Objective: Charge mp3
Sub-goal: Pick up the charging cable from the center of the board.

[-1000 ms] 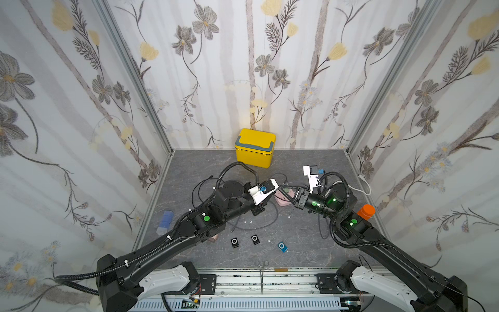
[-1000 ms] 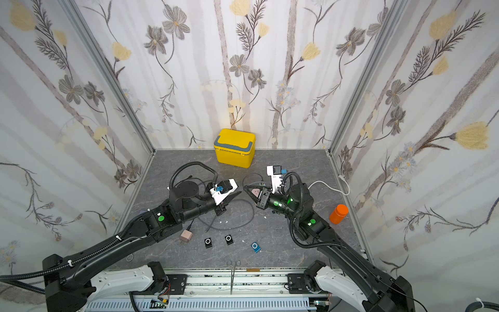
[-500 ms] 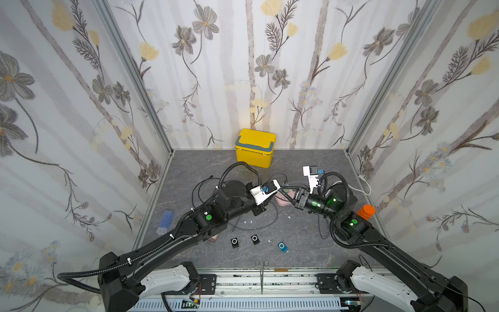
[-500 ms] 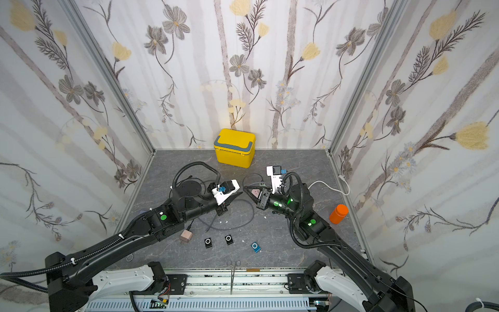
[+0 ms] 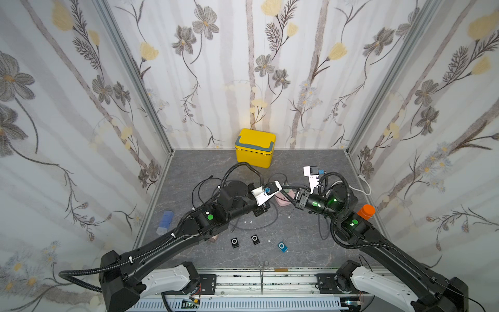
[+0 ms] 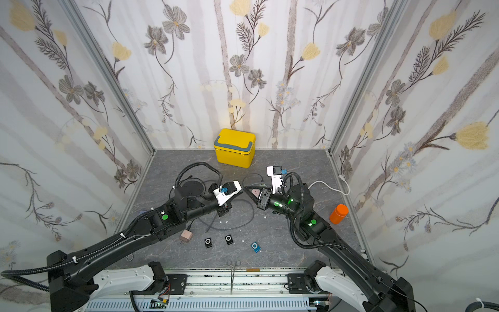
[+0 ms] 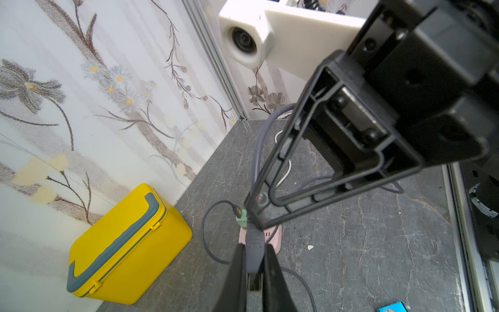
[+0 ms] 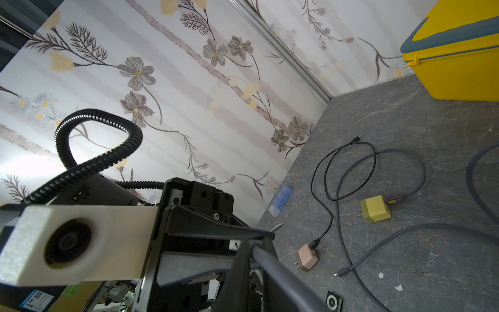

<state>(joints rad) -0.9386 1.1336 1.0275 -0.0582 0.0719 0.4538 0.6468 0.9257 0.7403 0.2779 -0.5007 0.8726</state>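
While the left claw pinches a grey cable, loose cords clutter the table

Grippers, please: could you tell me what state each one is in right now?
Left gripper: closed on the plug end of the grey cable.
Right gripper: tips at the same cable; nearly closed; whether it is opening or closing cannot be told.

White walls with gray and yellow flowers are seen on three sides. They are joined by silver metal posts. The gray floor is marked with thin lines, maybe like stone.
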